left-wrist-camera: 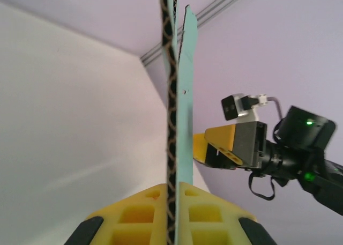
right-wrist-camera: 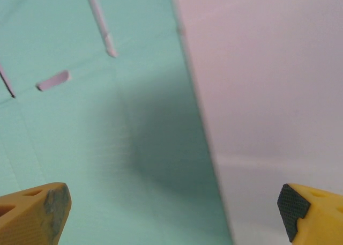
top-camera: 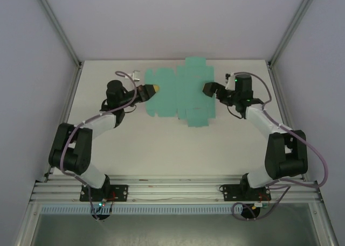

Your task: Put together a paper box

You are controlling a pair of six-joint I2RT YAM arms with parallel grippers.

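Held up in the air over the far middle of the desk, spread flat as a teal die-cut sheet with flaps and slots, not yet folded: the paper box. Pinched at its left edge by the left pincer, clamped tight on the card; seen edge-on between the yellow pads in the left wrist view. Flanked on the right by the right pincer, gaping wide just above the sheet's right margin, holding nothing.

Looks very light and thin, likely to flex and droop if lifted by one edge alone. Stiff only across short spans, and probably willing to bend at the scored lines. Smooth face, so apt to slide on the desk when pushed. Easily creased or torn at the slots, so no hard squeeze near them. Best taken at an outer edge or a flap, close to a fold line, with the opposite side pinned or gripped to stop the sheet from skating.
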